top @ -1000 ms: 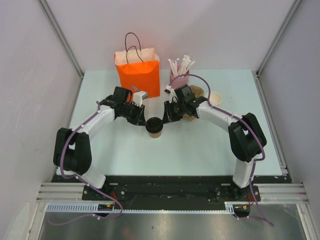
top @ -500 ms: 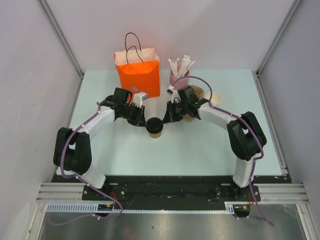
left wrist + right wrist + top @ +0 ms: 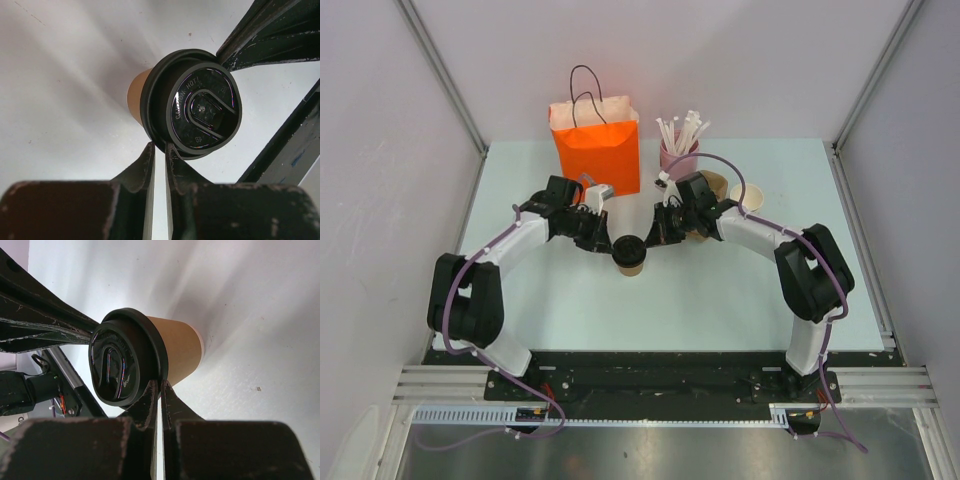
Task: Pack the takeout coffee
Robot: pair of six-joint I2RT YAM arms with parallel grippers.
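The takeout coffee, a kraft-brown cup with a black lid, stands on the table in front of the orange paper bag. My left gripper is shut, with its fingertips against the lid's left rim. My right gripper is shut, with its tips against the lid's right rim. In the left wrist view the lid sits just beyond my shut left gripper. In the right wrist view the cup stands just past my shut right gripper, which touches the lid's edge.
A pink holder of white straws stands right of the bag. A brown pulp carrier and pale-rimmed paper cups lie behind the right arm. Grey walls close in the left and right sides.
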